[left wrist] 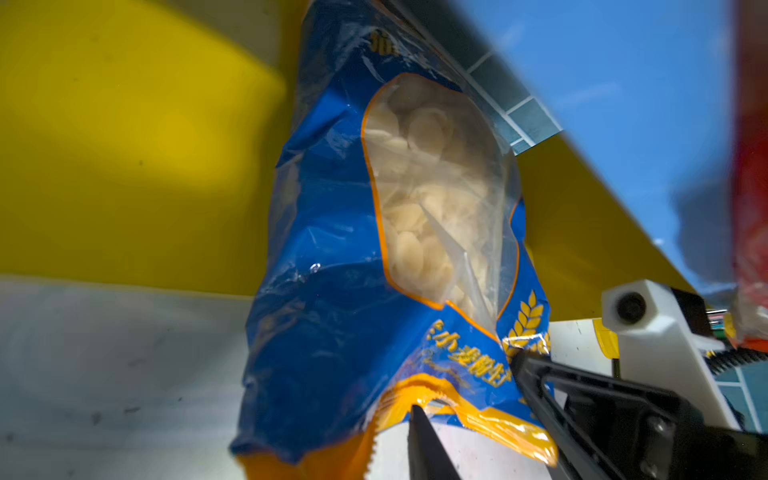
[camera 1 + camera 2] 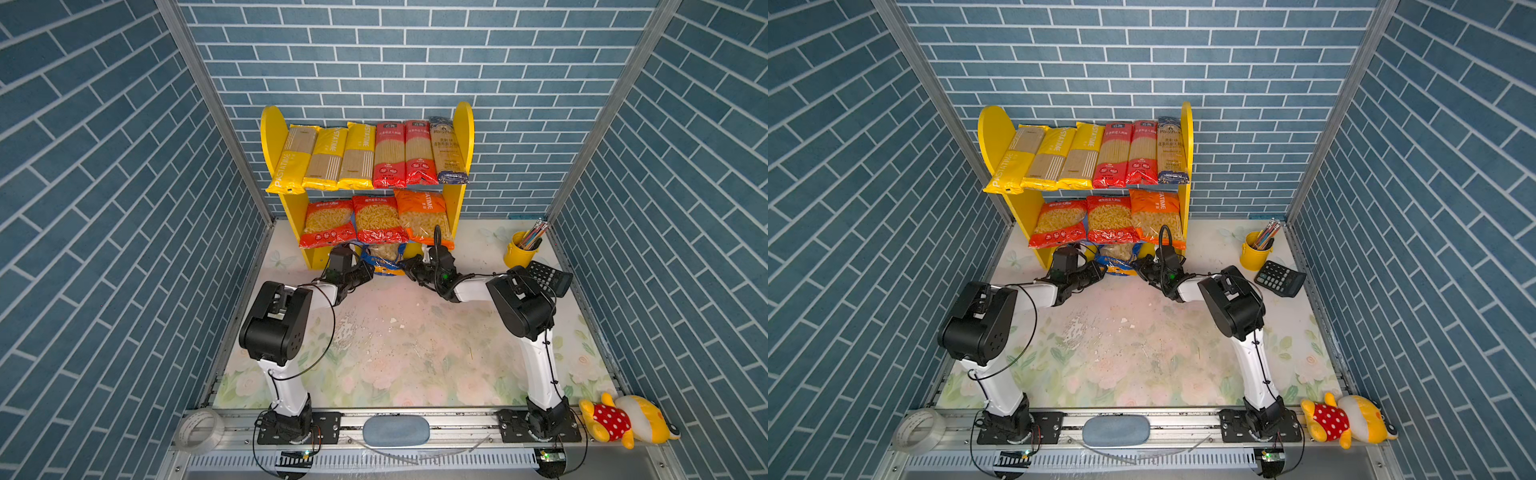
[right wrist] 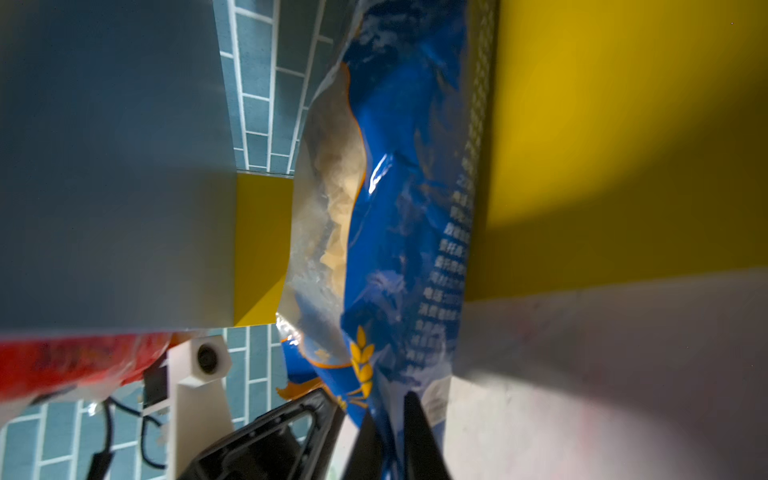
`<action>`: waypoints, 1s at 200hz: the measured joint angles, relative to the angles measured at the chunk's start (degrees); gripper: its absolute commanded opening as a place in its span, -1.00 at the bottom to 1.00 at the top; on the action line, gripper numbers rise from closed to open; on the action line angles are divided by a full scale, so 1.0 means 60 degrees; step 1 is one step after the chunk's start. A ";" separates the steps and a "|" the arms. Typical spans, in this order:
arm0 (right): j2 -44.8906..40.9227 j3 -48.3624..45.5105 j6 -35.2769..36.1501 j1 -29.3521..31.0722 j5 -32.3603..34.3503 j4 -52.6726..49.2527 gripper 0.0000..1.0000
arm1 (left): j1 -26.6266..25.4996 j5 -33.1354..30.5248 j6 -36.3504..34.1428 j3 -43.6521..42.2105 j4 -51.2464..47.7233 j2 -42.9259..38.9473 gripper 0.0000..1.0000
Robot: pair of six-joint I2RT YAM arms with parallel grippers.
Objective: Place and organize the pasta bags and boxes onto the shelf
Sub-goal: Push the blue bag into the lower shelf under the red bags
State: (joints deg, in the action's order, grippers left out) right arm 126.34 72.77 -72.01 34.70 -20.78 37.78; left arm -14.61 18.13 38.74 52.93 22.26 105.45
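The shelf (image 2: 274,124) (image 2: 992,133) stands against the back wall. Its upper board carries several long packs: yellow (image 2: 328,158), red (image 2: 399,153) and dark blue (image 2: 449,149). On the lower board stand two red bags (image 2: 328,222) and an orange one (image 2: 424,216). A blue pasta bag (image 2: 384,253) (image 2: 1119,255) (image 1: 332,249) (image 3: 407,166) stands upright in the bottom opening. My left gripper (image 2: 371,272) (image 1: 395,415) is at its lower edge; one finger (image 1: 419,440) touches the orange seam and the bag hides the other. My right gripper (image 2: 409,266) (image 3: 388,411) is starting to open on the bag's side edge.
A yellow pencil cup (image 2: 519,249) and a black calculator (image 2: 548,276) sit at the right of the mat. A plush toy (image 2: 623,419), a tape roll (image 2: 197,430) and a grey pad (image 2: 395,430) lie along the front rail. Crumbs (image 2: 349,328) dot the mat.
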 measured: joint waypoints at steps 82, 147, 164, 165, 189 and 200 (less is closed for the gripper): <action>-0.0619 -0.1628 -0.0153 -0.0007 -0.0251 0.0670 -0.08 | 0.0000 0.0193 0.0182 -0.1257 0.0528 -0.0375 -0.41; -0.0590 -0.1384 -0.0448 0.0186 -0.0255 0.0780 -0.82 | 0.0004 0.0204 -0.0011 -0.0379 0.0357 -0.0069 -0.49; -0.0579 -0.0998 -0.0448 0.0095 -0.0240 0.0627 -0.88 | 0.0011 0.0204 -0.0138 -0.0066 0.0168 0.0040 -0.50; -0.0576 -0.0980 -0.0448 0.0091 -0.0240 0.0619 -0.88 | 0.0011 0.0204 -0.0142 -0.0051 0.0160 0.0047 -0.50; -0.0466 -0.0521 -0.0470 -0.0062 -0.0233 0.0379 -0.90 | 0.0011 0.0208 -0.0240 0.0255 -0.0080 0.0117 -0.50; -0.0219 -0.0273 -0.0455 -0.0087 -0.0255 0.0251 -0.92 | 0.0011 0.0208 -0.0280 0.0262 -0.0117 0.0127 -0.50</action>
State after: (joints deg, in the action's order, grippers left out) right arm 125.03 71.13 -74.74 34.17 -22.31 39.29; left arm -14.55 19.38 37.06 54.50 21.56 106.21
